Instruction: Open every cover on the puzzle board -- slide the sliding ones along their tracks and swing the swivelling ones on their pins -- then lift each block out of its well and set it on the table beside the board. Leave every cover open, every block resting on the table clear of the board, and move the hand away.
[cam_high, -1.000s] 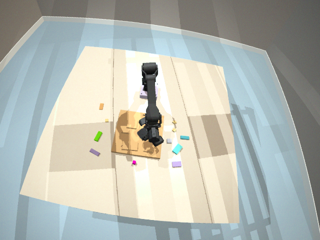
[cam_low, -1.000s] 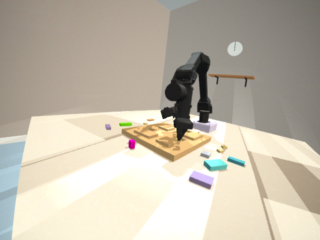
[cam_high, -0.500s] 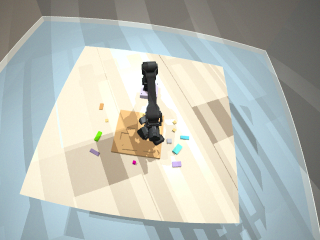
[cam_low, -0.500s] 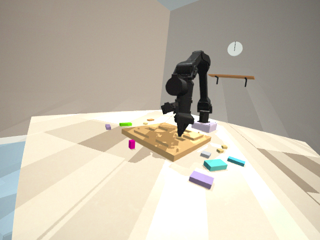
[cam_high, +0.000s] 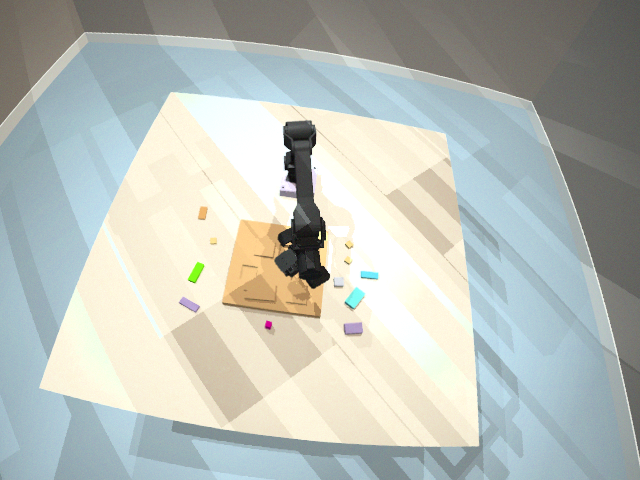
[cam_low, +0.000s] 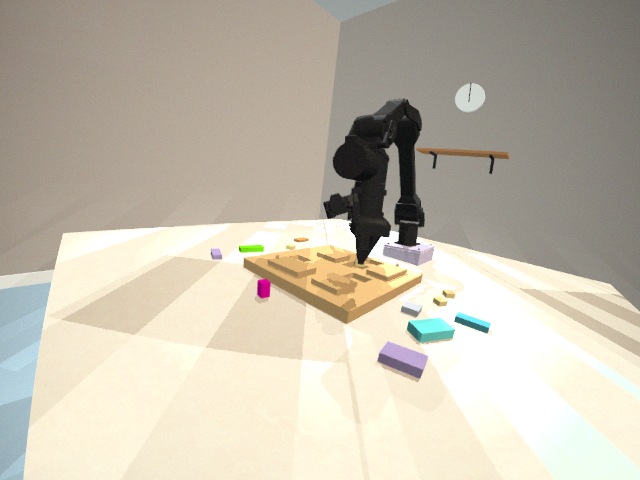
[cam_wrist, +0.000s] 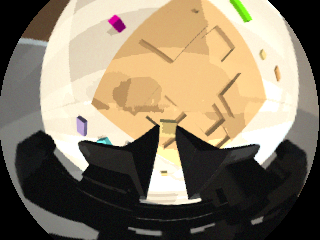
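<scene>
The wooden puzzle board (cam_high: 238, 248) (cam_low: 310, 298) (cam_wrist: 122, 67) lies flat, with raised wooden covers such as a long one (cam_low: 291, 266), one at the back (cam_low: 333, 255) and one at the right (cam_low: 386, 271). A well (cam_low: 362, 277) shows uncovered beside the right-hand covers. My gripper (cam_low: 361, 262) (cam_wrist: 167, 128) points down at the board's right half, shut on a small yellow block (cam_wrist: 168, 125). I cannot tell whether that block is clear of its well. In the top view the arm hides the fingertips and part of the board.
Right of the board lie two small yellow pieces (cam_high: 348, 244) (cam_high: 348, 260), a grey (cam_high: 338, 282), a blue (cam_high: 369, 275), a teal (cam_high: 355, 298) and a purple block (cam_high: 353, 328). A magenta block (cam_high: 268, 324) is in front. Green (cam_high: 195, 272), purple (cam_high: 189, 304), yellow (cam_high: 213, 241) and orange (cam_high: 202, 212) ones lie left.
</scene>
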